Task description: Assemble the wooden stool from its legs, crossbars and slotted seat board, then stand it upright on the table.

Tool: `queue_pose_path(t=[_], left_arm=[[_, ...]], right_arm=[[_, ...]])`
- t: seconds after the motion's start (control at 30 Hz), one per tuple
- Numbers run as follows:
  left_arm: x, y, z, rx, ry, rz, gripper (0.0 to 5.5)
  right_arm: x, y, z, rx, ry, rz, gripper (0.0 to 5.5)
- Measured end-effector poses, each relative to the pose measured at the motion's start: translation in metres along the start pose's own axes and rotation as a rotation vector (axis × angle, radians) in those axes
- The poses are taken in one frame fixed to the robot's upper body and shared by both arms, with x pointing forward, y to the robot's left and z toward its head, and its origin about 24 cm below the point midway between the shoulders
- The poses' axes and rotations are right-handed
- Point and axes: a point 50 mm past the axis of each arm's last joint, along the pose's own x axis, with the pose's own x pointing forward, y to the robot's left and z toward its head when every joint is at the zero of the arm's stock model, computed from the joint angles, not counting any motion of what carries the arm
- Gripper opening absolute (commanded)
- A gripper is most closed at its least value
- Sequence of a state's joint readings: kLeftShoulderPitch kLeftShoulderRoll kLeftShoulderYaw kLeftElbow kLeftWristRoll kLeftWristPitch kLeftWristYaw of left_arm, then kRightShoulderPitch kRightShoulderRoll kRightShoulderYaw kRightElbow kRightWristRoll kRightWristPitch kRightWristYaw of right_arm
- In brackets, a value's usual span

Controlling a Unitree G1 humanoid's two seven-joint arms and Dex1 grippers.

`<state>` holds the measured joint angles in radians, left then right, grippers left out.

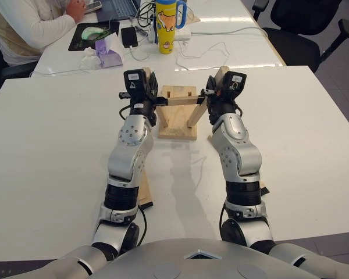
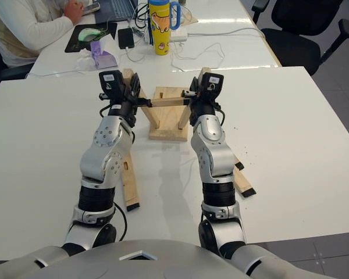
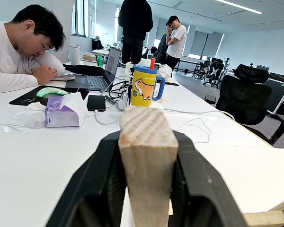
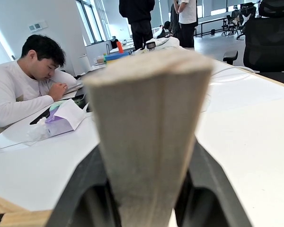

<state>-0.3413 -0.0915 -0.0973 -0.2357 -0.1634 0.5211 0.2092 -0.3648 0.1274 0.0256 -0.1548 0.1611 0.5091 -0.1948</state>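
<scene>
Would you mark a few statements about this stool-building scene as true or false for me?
1. The left gripper is shut on a wooden piece. True.
2. The right gripper is open and holds nothing. False: it is shut on a second wooden piece.
3. The stool stands finished and upright. False: its seat board lies flat on the table, with legs sticking up.
4. A yellow cup stands on the far desk. True.
5. A spare plank lies under the left arm. True.
</scene>
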Motion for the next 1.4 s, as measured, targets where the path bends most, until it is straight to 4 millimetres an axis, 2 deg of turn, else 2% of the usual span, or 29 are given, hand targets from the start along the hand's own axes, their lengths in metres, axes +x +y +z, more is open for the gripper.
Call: queue_pose_path(t=[0.3, 0.47, 0.53, 0.7, 0.77, 0.9, 1.03, 1.23, 1.3, 1.4], left_arm=[[-0.002, 0.014, 0.003, -0.106, 0.008, 0.009, 1.06], [-0.003, 0.014, 0.004, -0.119, 0.004, -0.001, 1.06], [-0.003, 0.013, 0.004, -0.118, 0.001, -0.021, 1.67], [-0.007, 0.006, 0.005, -0.118, -0.02, -0.091, 2.47], [-0.007, 0.005, 0.005, -0.118, -0.024, -0.096, 2.66], [-0.007, 0.005, 0.005, -0.107, -0.038, -0.094, 2.66], [-0.007, 0.007, 0.014, -0.066, -0.12, -0.054, 2.66], [-0.008, 0.01, 0.039, -0.038, -0.296, 0.014, 2.66], [-0.011, 0.002, 0.05, -0.039, -0.365, -0.059, 2.49], [-0.025, -0.032, 0.072, -0.049, -0.479, -0.324, 2.05]], right_arm=[[-0.003, 0.007, -0.002, -0.042, 0.01, 0.029, 1.03], [-0.003, 0.006, -0.002, -0.037, 0.011, 0.022, 1.03], [-0.002, 0.004, -0.002, -0.023, 0.015, 0.016, 1.03], [0.0, 0.001, -0.003, -0.007, 0.021, 0.001, 1.03], [0.001, 0.001, -0.003, -0.004, 0.023, 0.001, 1.03], [0.002, 0.002, -0.003, 0.001, 0.026, 0.0, 1.03], [0.003, 0.004, -0.005, 0.002, 0.038, 0.011, 1.02], [0.004, 0.007, -0.007, -0.001, 0.046, 0.032, 1.02], [0.004, 0.007, -0.007, -0.002, 0.047, 0.032, 1.02], [0.004, 0.007, -0.007, -0.002, 0.048, 0.034, 1.02]])
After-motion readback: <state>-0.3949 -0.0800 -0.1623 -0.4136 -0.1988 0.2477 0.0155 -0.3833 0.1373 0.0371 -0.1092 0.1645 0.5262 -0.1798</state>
